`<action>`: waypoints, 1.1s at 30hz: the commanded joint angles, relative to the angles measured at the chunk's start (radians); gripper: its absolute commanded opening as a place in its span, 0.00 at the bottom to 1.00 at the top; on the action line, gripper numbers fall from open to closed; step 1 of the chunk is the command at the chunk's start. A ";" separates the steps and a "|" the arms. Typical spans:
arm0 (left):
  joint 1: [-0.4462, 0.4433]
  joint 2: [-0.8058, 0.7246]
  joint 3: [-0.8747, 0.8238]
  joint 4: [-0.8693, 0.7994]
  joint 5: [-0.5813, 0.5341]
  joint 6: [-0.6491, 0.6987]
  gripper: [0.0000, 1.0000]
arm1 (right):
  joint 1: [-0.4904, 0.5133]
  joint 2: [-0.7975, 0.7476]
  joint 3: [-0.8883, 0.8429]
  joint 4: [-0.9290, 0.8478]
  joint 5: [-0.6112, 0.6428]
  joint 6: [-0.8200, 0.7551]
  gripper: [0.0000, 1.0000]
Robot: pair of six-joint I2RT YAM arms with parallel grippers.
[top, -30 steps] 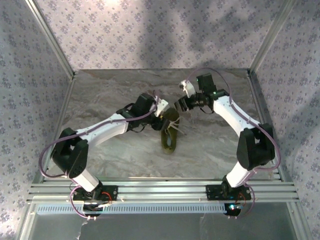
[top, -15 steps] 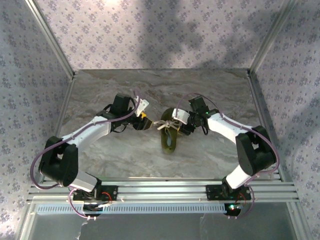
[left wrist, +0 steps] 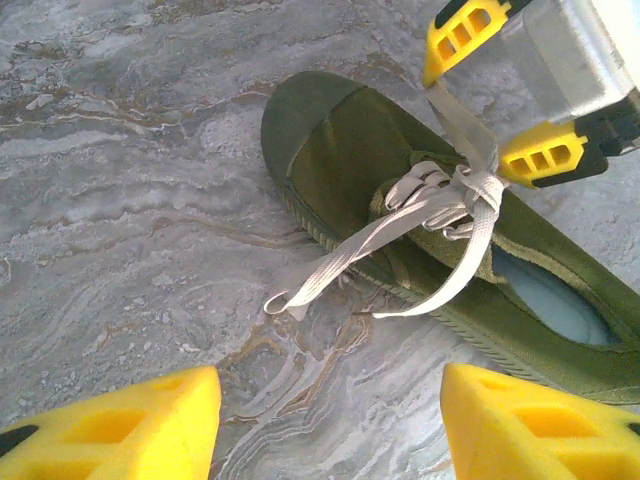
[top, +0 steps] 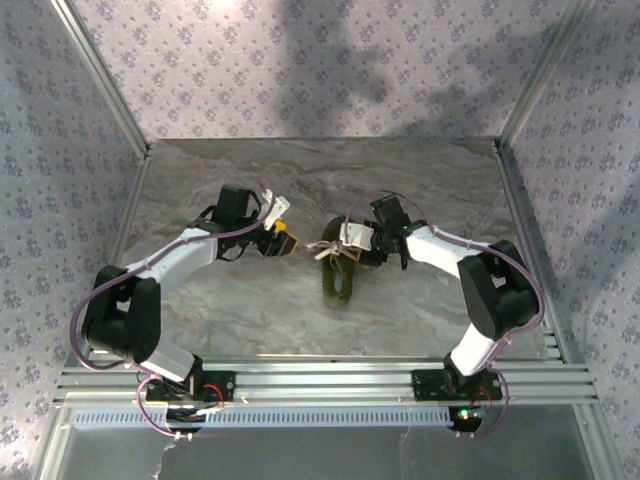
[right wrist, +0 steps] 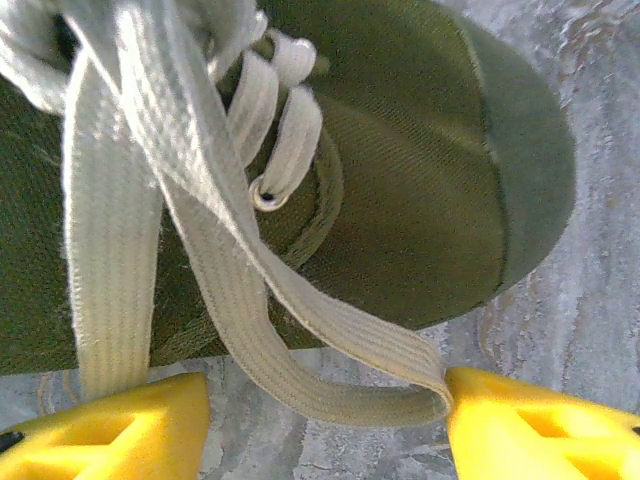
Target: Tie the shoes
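The olive-green shoe (top: 338, 285) lies on the table between the two arms, toe towards the back. Its whitish laces (left wrist: 400, 215) are knotted over the tongue, with two strands trailing off its left side. My right gripper (top: 342, 247) hovers over the laces, its jaws open astride a loose loop beside the knot (left wrist: 470, 120). In the right wrist view a lace loop (right wrist: 330, 390) lies between the yellow fingers, its bend touching the right fingertip (right wrist: 520, 420), with the shoe's toe (right wrist: 420, 150) beyond. My left gripper (top: 283, 243) stands open left of the shoe with bare table between its fingers (left wrist: 325, 425).
The marbled table (top: 420, 300) is walled by patterned panels at the back (top: 320, 70) and on both sides. An aluminium rail (top: 330, 378) carrying the arm bases runs along the near edge. Bare table lies around the shoe.
My left gripper has drawn back leftwards from the shoe's top. My right gripper has come down from behind the shoe onto its laces.
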 commanded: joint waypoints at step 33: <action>-0.095 0.400 0.217 0.045 -0.109 0.747 0.71 | 0.035 -0.041 -0.018 0.014 0.118 -0.084 0.00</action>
